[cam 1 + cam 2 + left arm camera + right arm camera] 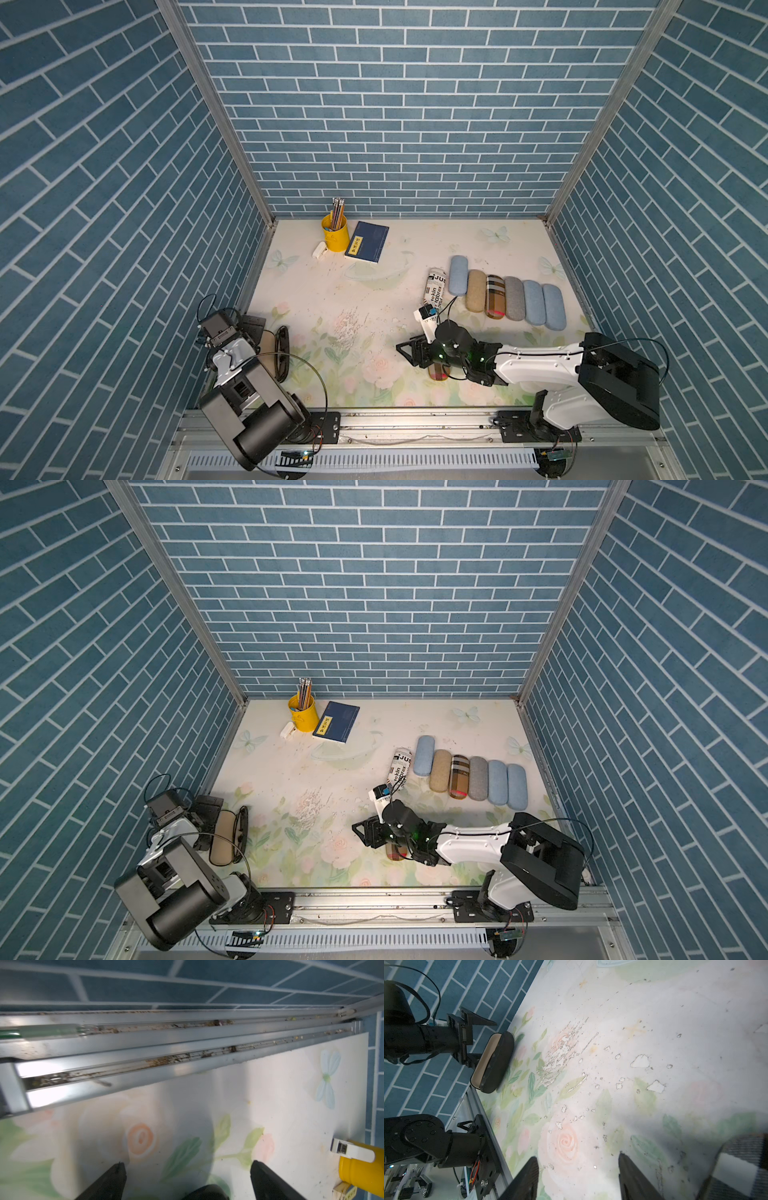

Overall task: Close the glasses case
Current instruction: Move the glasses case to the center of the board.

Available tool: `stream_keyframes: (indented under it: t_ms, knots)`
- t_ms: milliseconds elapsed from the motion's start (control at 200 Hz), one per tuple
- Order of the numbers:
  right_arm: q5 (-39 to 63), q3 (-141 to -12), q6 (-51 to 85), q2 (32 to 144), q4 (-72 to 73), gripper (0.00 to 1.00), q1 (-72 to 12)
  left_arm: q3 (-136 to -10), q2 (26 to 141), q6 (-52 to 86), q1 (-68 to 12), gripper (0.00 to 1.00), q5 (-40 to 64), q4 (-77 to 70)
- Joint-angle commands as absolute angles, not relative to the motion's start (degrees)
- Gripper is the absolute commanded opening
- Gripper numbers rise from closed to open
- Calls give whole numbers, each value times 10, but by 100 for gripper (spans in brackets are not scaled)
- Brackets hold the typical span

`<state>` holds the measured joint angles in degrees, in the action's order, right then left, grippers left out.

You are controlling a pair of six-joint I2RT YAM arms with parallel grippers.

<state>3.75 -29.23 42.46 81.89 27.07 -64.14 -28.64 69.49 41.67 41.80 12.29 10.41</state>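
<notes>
The glasses case (277, 353) (224, 837), black outside and tan inside, stands open at the front left of the mat, its black-rimmed half gaping away from the tan half. It also shows in the right wrist view, as the glasses case (492, 1061). My left gripper (257, 334) (209, 824) (188, 1167) is open right beside the tan half, with the black end of the case showing between its fingers. My right gripper (409, 351) (365, 833) (578, 1157) is open over the front middle of the mat, holding nothing and pointing toward the case.
A plaid case (438, 371) (737, 1167) lies under my right wrist. Several closed cases (513, 299) line the right side beside a newsprint-patterned case (434, 286). A yellow pencil cup (333, 237), a blue notebook (368, 242) and a white clip (319, 250) stand at the back left.
</notes>
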Motion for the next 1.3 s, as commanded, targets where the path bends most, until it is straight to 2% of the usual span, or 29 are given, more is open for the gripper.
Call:
stream_keyframes:
  t_ms: [0,125,285,570,970,1295]
  knots:
    - [40,-302,401,826,272,60,-639,-266,695,413,391,100,134,95]
    - [40,-299,401,824,274,60,-638,-237,691,425,363,100,145,80]
    - [52,-301,402,840,293,60,-637,-223,678,449,276,100,123,62]
    - [80,-318,409,906,331,60,-632,-198,687,473,165,99,123,8]
    - [91,-327,424,943,352,59,-629,-142,689,558,-6,98,102,-65]
    - [92,-326,436,953,363,59,-626,-141,672,629,-149,97,40,-74]
